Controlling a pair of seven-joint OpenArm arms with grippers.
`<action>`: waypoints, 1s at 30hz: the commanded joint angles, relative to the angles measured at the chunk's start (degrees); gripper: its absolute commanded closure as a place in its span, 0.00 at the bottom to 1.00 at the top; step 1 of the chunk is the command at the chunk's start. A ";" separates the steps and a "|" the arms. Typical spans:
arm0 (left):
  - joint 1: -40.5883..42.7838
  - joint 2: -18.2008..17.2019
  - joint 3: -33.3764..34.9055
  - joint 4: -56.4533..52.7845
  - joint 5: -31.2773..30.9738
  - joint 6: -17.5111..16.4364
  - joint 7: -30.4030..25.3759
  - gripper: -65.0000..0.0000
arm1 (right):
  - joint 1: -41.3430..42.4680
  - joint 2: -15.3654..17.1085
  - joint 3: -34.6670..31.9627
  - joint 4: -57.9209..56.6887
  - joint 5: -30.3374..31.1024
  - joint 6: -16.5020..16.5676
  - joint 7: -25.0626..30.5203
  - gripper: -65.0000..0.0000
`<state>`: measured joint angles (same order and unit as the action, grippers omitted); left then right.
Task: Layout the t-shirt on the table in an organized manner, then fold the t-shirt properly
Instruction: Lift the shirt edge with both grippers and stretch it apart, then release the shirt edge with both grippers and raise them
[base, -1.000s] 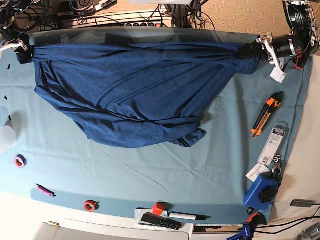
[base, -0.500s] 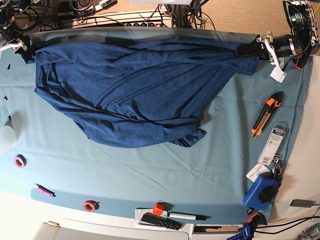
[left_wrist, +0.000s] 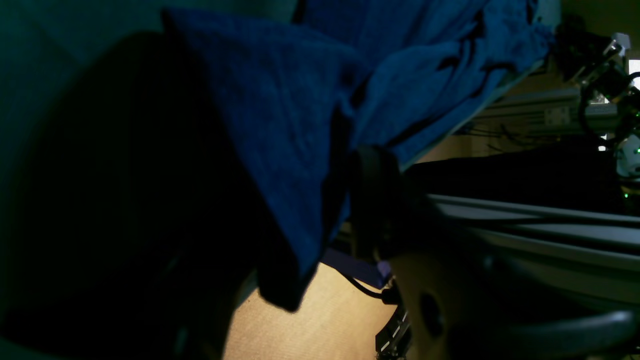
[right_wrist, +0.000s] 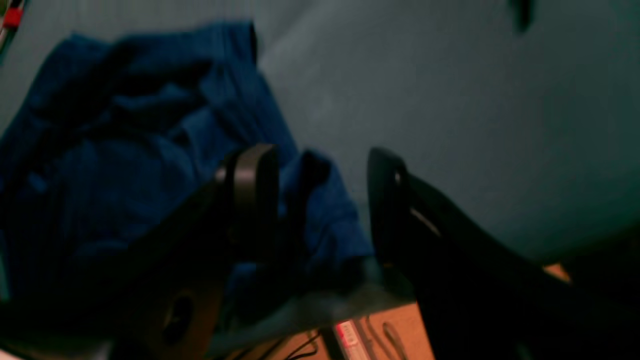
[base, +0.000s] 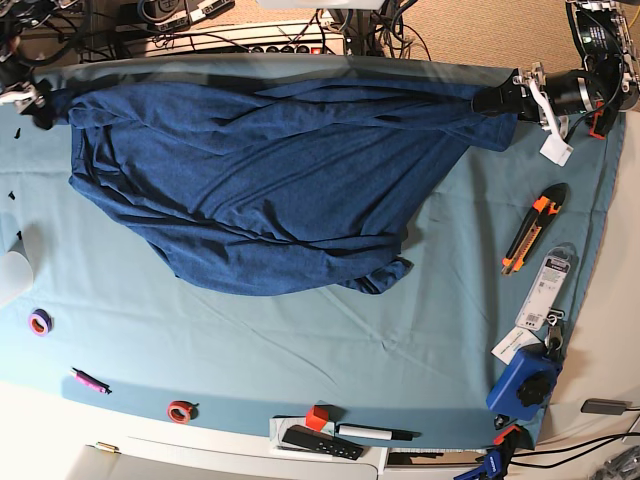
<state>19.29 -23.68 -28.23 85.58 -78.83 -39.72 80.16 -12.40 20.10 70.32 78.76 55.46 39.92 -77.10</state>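
T-shirt (base: 270, 180) lies stretched across the table's (base: 400, 330) far edge, long axis running arm to arm. Your right gripper (right_wrist: 320, 200) is spread, cloth loose between its jaws; left gripper (base: 500, 100) sits at the opposite corner, partly open.

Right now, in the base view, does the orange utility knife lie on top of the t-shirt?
No. The orange utility knife lies on the bare teal cloth of the table, apart from the t-shirt.
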 joint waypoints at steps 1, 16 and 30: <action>-0.26 -1.09 -0.59 0.83 -1.29 -0.28 -0.16 0.66 | -0.11 2.16 0.22 1.07 1.53 0.08 1.31 0.56; -1.38 -1.11 -6.93 0.83 -2.34 -0.28 -0.16 0.66 | 0.24 5.49 0.22 1.07 1.51 0.08 7.85 0.56; -3.08 -2.49 -7.23 0.85 -1.51 -0.28 -0.16 0.66 | 5.97 5.46 0.22 1.07 1.49 0.08 8.63 0.56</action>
<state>16.40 -24.95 -34.96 85.58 -79.09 -39.75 80.18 -6.63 23.77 70.32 78.78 55.53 39.90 -69.80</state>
